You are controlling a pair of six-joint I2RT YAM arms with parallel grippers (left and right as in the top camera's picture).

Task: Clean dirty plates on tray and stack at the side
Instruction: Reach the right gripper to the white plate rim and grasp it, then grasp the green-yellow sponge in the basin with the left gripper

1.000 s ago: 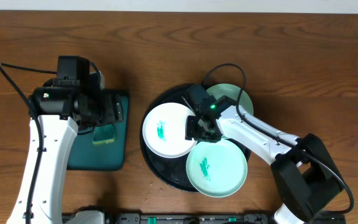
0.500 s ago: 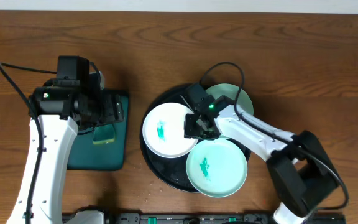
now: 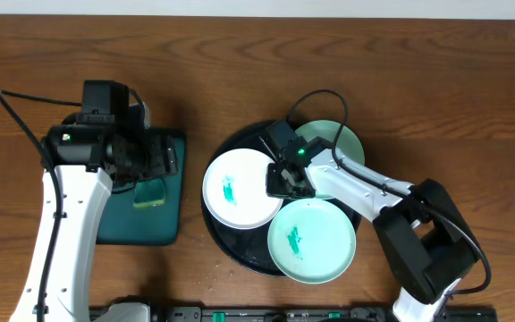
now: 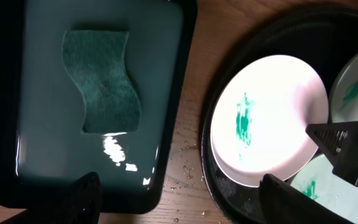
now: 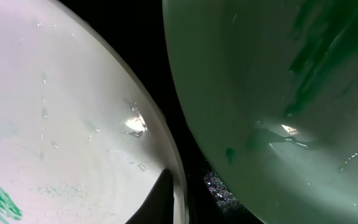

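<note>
The right gripper [image 3: 284, 182] is clenched on the right-hand rim of the white plate [image 3: 238, 188], which lies on the left half of the round black tray [image 3: 231, 249] with a green smear at its centre. The right wrist view shows one dark finger pressed on that pale rim, with a mint plate just beside it across a narrow dark gap. Two mint plates [image 3: 312, 240], at least one of them smeared, share the tray to the right. Across the table [image 3: 436, 72], the left gripper [image 3: 157, 159] hangs with its fingers spread wide and holding nothing, above the green sponge [image 4: 104, 81] in the teal tray [image 4: 166, 124].

The step in hand appears to be taking hold of the first dirty plate. The next move likely calls for lifting or steadying the white plate clear of its neighbours while the left arm drops to pick up the sponge, since no wiping has begun and nothing is yet stacked at the side.
</note>
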